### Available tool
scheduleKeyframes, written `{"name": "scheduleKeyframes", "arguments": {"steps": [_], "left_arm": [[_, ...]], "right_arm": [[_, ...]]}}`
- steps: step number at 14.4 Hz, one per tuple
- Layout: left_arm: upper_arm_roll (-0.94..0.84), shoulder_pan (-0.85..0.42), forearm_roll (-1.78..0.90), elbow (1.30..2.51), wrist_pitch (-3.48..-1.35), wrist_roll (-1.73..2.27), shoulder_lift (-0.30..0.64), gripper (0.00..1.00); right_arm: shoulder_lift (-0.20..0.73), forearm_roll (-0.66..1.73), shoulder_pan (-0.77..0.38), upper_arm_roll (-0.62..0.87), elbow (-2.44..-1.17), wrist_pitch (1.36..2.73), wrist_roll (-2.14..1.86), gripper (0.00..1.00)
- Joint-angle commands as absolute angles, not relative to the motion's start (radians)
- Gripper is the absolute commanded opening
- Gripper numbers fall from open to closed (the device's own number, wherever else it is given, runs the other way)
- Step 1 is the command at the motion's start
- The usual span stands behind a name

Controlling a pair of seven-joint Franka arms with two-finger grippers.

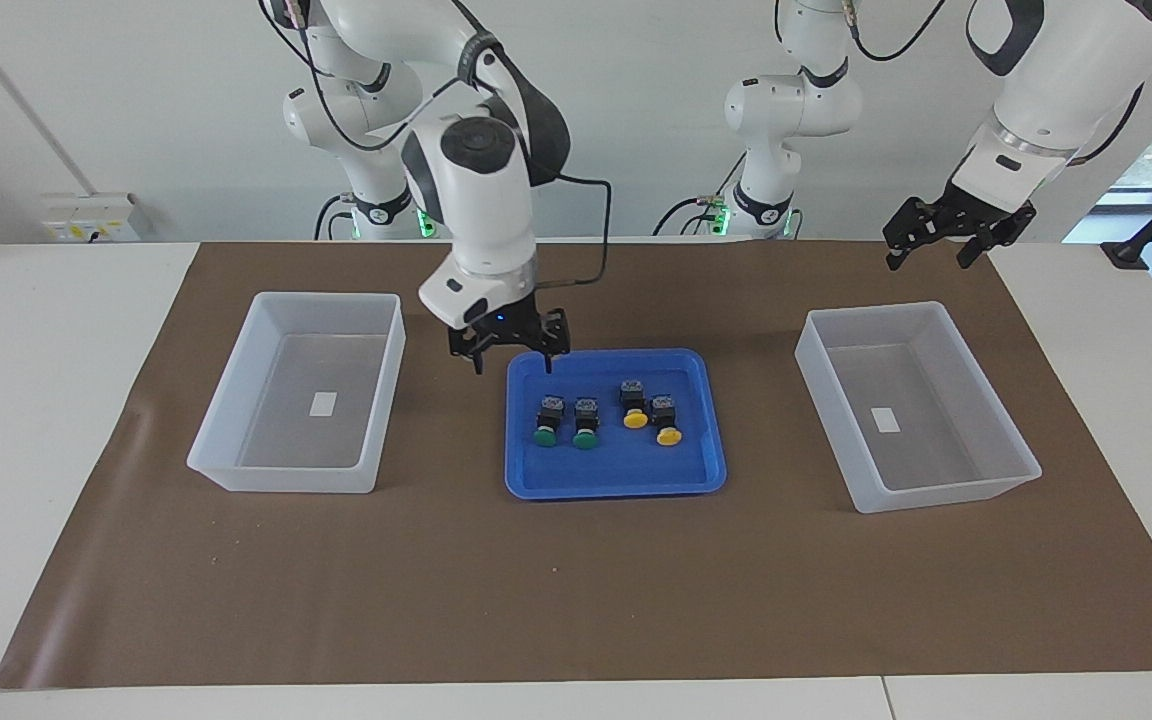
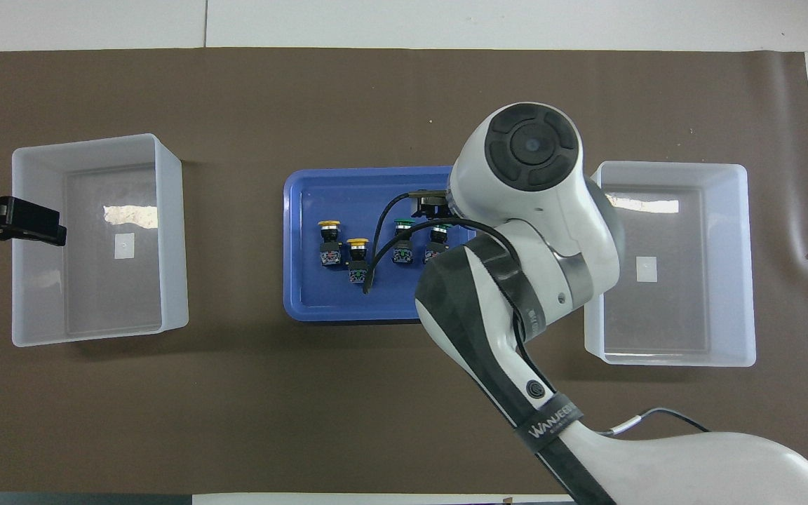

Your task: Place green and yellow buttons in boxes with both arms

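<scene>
Two green buttons [image 1: 547, 422] [image 1: 585, 424] and two yellow buttons [image 1: 634, 405] [image 1: 665, 420] lie in a row in the blue tray [image 1: 616, 488]. They also show in the overhead view, green [image 2: 402, 242] [image 2: 436, 242] and yellow [image 2: 330, 242] [image 2: 357, 259]. My right gripper [image 1: 513, 365] is open and empty, raised over the tray's half farther from the robots, by the green buttons. In the overhead view the arm mostly hides it. My left gripper [image 1: 929, 260] is open and empty, up in the air by the box [image 1: 821, 400] at the left arm's end. The other box [image 1: 226, 400] holds only its label.
Both boxes [image 2: 172, 238] [image 2: 726, 266] stand on a brown mat [image 1: 536, 600], one at each end of the blue tray [image 2: 306, 280]. My left gripper [image 2: 32, 224] shows over the box's outer wall from overhead. White table borders the mat.
</scene>
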State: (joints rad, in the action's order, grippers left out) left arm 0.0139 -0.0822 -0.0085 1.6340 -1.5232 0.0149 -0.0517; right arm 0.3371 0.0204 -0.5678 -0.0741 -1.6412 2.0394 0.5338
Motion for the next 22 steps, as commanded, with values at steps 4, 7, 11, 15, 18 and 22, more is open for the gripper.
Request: {"name": "scheduleKeyframes", "arguments": {"steps": [4,7,11,15,18,22], "left_arm": [[0.006,-0.081,0.008,1.674,-1.551,0.028,-0.081,1.00],[0.006,-0.081,0.008,1.674,-1.551,0.031,-0.081,1.00],[0.005,-0.074,0.003,1.677,-1.554,0.025,-0.083,1.00],[0.006,-0.083,0.003,1.678,-1.554,0.023,-0.083,1.00],[0.005,-0.084,0.003,1.681,-1.555,0.028,-0.084,1.00],[-0.002,-0.159,0.003,1.805,-1.712,0.102,-0.110,1.00]], "right_arm": [[0.402,0.026,-0.606,-0.080,-1.752,2.215,0.609,0.77],[0.397,0.028,-0.615,-0.080,-1.813,2.270,0.617,0.62],[0.394,0.031,-0.615,-0.078,-1.824,2.276,0.621,0.61],[0.390,0.064,-0.617,-0.074,-1.864,2.341,0.634,0.61],[0.382,0.064,-0.618,-0.074,-1.893,2.361,0.629,0.61],[0.379,0.064,-0.618,-0.074,-1.898,2.362,0.627,0.48]]}}
